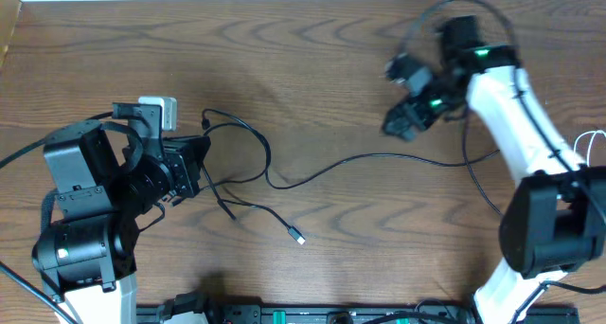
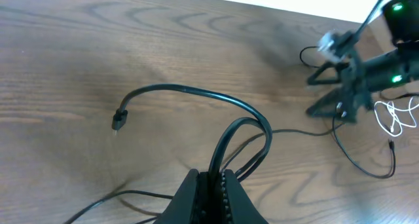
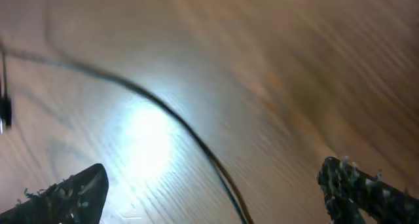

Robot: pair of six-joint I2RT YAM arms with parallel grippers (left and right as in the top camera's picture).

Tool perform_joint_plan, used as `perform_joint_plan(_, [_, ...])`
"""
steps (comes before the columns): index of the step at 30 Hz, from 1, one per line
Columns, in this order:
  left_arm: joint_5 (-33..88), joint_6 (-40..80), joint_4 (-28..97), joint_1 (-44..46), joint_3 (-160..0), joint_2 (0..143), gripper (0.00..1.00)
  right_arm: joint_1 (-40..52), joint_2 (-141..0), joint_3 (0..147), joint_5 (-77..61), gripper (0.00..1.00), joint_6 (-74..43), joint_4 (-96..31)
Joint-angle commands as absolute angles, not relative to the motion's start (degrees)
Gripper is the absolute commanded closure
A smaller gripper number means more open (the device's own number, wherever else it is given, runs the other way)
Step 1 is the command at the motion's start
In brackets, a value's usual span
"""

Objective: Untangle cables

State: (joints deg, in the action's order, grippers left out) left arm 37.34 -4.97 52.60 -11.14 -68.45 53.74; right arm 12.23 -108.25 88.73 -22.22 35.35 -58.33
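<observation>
left pincer (image 2: 213, 183): hangs at nine o'clock, high above the wooden table (image 1: 312, 59), clamped shut on a bunch of black cables (image 2: 190, 91), fingertips pressed together around the strands at six o'clock of the left wrist view. no gap visible between the two fingers beyond the cords themselves.

black cables, seen from the left wrist: loop up out of the grip and arch over toward ten o'clock, ending in a small plug (image 2: 118, 119) in the air, well above the wood. seen from overhead: spread in loose loops just at three o'clock of the left pincer, with one thin strand trailing toward five o'clock to a second plug (image 1: 298, 237) lying flat on the table, and one long strand running across the middle toward three o'clock and under the right arm.

right pincer (image 3: 216, 194): hangs at one o'clock of the overhead view, blurred, fingers spread wide apart and gripping nothing. in the right wrist view, shows one black strand crossing the wood from ten o'clock down to six o'clock, between the parted fingers and clear of both.

white cable (image 2: 393, 116): lies in a small tangle at the three o'clock edge of the table, beside the right arm, well apart from the black bunch.
</observation>
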Motion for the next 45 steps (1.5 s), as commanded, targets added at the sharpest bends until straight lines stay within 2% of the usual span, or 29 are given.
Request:
perform_joint_plan(1, [37.43, -6.0, 52.23, -10.94, -68.42, 53.58, 0.93, 18.79, -106.28, 88.9, -19.35, 0.01, 44.23, -58.72])
perform_joint_plan(11, [32.29, -6.0, 52.18, -10.94, -68.42, 53.58, 0.93, 36.64, -106.28, 88.9, -16.71, 0.01, 49.89, -52.49])
perform_joint_plan(14, [26.09, -5.96, 51.94, -10.96, -68.42, 53.6, 0.93, 39.86, -106.3, 88.71, -14.94, 0.01, 49.69, -48.23])
perform_joint_plan(17, [18.17, -5.06, 50.92, -10.94, -68.42, 53.6, 0.93, 41.85, -106.3, 88.68, -14.94, 0.01, 46.94, -44.45])
perform_joint_plan(20, [15.66, -4.67, 49.58, -10.96, -68.45, 53.6, 0.93, 42.89, -106.41, 88.66, -14.94, 0.01, 43.77, -41.12])
perform_joint_plan(36, [15.53, -4.69, 48.82, -10.96, -68.49, 53.6, 0.93, 47.72, -107.0, 74.59, -17.32, 0.01, 35.57, -21.26])
perform_joint_plan(45, [15.55, -4.67, 49.25, -10.94, -68.49, 53.58, 0.93, 51.77, -107.04, 71.77, -17.06, 0.04, 32.75, -12.56])
